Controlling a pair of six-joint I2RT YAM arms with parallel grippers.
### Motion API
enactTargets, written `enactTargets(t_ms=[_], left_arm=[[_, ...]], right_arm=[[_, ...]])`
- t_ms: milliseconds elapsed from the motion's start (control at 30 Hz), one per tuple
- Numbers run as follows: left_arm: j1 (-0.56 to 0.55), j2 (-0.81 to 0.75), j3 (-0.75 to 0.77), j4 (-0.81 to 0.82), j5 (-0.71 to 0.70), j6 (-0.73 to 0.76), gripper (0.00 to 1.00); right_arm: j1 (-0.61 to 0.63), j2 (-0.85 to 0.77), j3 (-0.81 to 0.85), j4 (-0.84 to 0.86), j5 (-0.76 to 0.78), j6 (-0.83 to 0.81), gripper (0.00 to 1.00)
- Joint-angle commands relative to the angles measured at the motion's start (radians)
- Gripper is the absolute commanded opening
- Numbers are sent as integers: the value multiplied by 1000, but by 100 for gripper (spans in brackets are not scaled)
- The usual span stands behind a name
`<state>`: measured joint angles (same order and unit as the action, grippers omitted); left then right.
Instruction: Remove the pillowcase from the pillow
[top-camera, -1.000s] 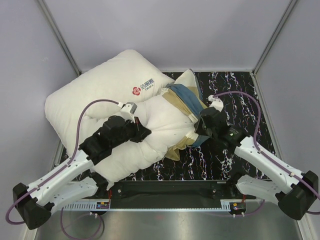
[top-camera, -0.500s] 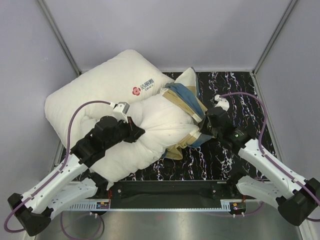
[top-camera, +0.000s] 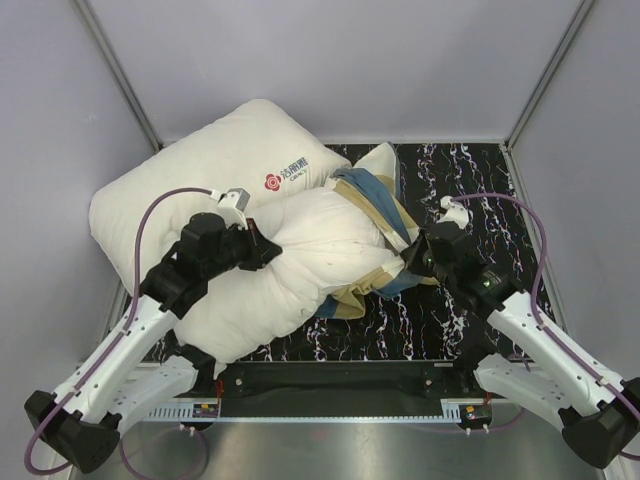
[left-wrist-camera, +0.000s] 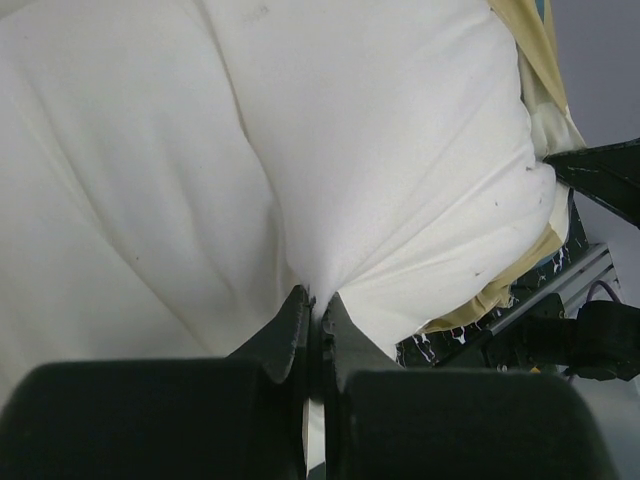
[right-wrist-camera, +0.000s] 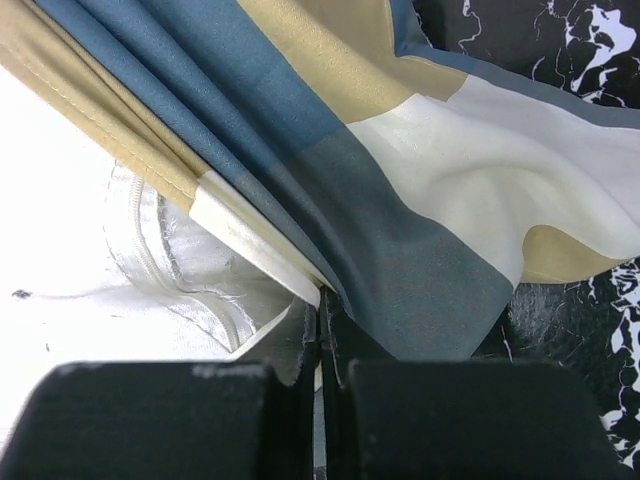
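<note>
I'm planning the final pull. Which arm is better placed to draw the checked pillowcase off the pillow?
Right. The right gripper is shut on the pillowcase at its hem, so it can likely pull outward. The left gripper pinches the bare pillow, better suited to anchoring.

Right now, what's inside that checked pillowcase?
One end of the plain pillow sits inside the pillowcase; the rest sticks out bare. How deep it goes is covered by fabric.

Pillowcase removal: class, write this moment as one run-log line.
left hand: shut on pillow | right hand: shut on pillowcase | pillowcase: bunched at pillow's right end | removal: not yet done
</note>
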<state>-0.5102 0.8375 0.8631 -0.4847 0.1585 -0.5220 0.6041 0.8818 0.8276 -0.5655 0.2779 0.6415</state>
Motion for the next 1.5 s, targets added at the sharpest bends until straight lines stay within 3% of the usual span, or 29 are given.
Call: enactTargets(t_ms=[0, 233, 600, 667, 733, 767, 833, 867, 967, 1067, 1167, 1300, 1467], left_arm=[[93, 0, 71, -31, -197, 89, 0], [116, 63, 82, 21, -215, 100, 0], [130, 235, 140, 146, -186, 62, 0], [130, 271, 163, 152, -165, 56, 0], [116, 284, 160, 214, -55, 51, 0], [66, 284, 156, 240, -45, 51, 1], [-23, 284, 172, 264, -91, 94, 17], [-71, 287, 198, 259, -143, 106, 42], [-236, 302, 232, 259, -155, 102, 80], [-367, 307, 258, 278, -224, 103, 93], [-477, 345, 284, 305, -254, 111, 99], [-565, 477, 346, 270, -270, 99, 99], [-590, 621, 346, 300, -224, 30, 99]], right_arm=[[-50, 11, -38, -165, 132, -37, 0], [-52, 17, -65, -134, 14, -28, 0], [-15, -115, -107, -171, -166, 21, 0], [8, -116, -119, -165, -169, 33, 0], [29, -104, -143, -152, -169, 50, 0], [36, -98, -163, -133, -172, 56, 0], [46, -81, -183, -105, -180, 70, 0], [49, -75, -200, -77, -183, 73, 0], [51, -60, -212, -53, -172, 83, 0], [51, -61, -212, -53, -158, 81, 0], [51, -64, -209, -60, -146, 80, 0], [51, -87, -208, -71, -134, 89, 0], [51, -135, -205, -102, -125, 101, 0]])
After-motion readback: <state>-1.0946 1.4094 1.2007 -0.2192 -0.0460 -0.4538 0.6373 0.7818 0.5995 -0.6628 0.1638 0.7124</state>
